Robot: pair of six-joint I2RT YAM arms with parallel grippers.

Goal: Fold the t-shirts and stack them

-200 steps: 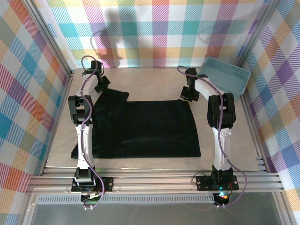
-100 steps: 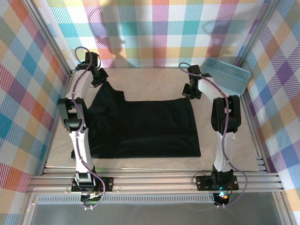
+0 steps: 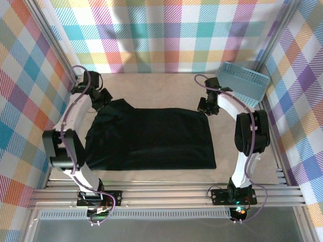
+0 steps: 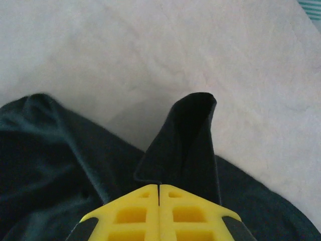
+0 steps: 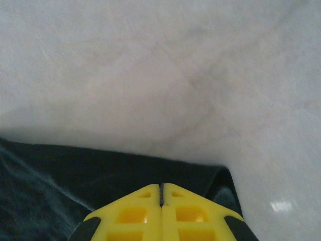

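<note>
The left gripper (image 4: 159, 187) has its 2 yellow fingers pressed together on a pinch of the black soft-fabric t-shirt (image 3: 156, 138), with a narrow fold of cloth standing up just past the tips. The right gripper (image 5: 161, 187) is likewise closed, and the shirt's far hem runs in under its tips, so it appears to be clamped on that corner.

From above, the 2 grippers sit at the garment's far left and far right corners. The rest of the shirt lies spread on the pale cloth-covered table (image 3: 166, 83) between the arms. Its left side is bunched and rumpled near the left arm, while the right side lies flat. A light blue plastic mesh basket (image 3: 245, 80) leans at the far right corner, well apart from the shirt.

The fold seems to be at its start. Both pinches look shallow, so a quick pull could slip the fabric free. If 1 arm leads the other, the edge may skew. The bunched left side could also get folded in as a crease.
</note>
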